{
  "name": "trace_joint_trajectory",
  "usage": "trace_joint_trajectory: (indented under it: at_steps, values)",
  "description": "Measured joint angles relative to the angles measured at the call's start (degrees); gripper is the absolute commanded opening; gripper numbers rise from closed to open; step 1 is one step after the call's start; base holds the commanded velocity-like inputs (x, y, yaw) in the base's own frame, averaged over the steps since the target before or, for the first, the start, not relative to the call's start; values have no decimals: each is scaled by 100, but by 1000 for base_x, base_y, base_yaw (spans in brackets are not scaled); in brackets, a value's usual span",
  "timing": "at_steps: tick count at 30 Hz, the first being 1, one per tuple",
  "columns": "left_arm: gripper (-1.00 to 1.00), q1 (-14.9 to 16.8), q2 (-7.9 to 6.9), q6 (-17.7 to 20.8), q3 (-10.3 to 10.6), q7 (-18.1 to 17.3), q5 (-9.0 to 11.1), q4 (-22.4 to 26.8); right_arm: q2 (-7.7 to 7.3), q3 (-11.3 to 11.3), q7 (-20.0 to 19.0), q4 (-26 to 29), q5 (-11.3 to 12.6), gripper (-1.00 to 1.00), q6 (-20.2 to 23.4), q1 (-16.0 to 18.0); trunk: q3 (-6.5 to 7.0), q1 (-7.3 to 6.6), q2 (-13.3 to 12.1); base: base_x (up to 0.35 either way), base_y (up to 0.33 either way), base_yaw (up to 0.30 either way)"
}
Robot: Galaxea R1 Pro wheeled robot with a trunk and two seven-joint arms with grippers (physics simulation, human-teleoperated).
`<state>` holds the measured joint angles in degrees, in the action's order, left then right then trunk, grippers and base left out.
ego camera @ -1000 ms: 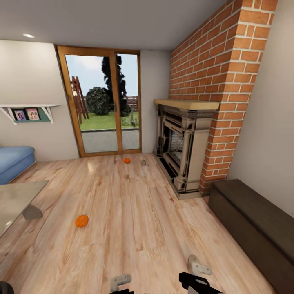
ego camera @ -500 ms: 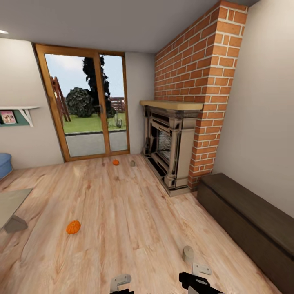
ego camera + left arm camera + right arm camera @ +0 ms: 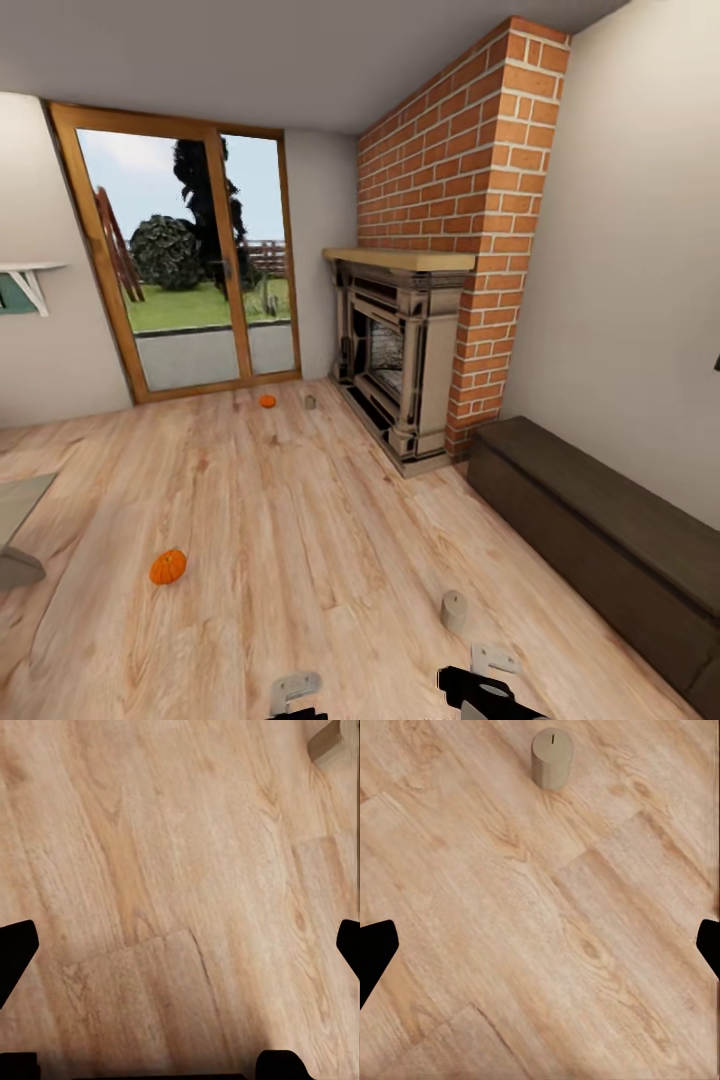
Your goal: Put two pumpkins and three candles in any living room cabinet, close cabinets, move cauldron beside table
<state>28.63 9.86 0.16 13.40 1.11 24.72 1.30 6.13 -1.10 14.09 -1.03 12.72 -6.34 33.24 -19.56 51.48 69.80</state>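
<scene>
A: View has swung right; the cabinet point(image 3: 600, 530) now shows further along the wall, its fronts closed. Both grippers have their fingers spread, holding nothing.

B: Collection likely starts here. Nearest candle point(image 3: 454, 611), a stubby beige cylinder with a wick, stands upright on the floor before the right gripper point(image 3: 540, 945); a pumpkin point(image 3: 168, 567) lies well left.
</scene>
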Motion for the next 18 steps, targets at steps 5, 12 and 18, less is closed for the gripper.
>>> trace_joint_trajectory:
  at_steps: [5,12,18]
  values:
    - [100,-1,-1,0,0,0,0,1,-4,0,1,2,0,100,0,0,13,0,0,-1,2,-267]
    - [100,0,2,0,0,0,0,3,-9,0,7,1,8,100,0,0,34,0,0,0,0,-269]
    - [100,0,0,0,0,0,-1,0,-9,0,9,0,9,100,0,0,51,0,0,0,0,-269]
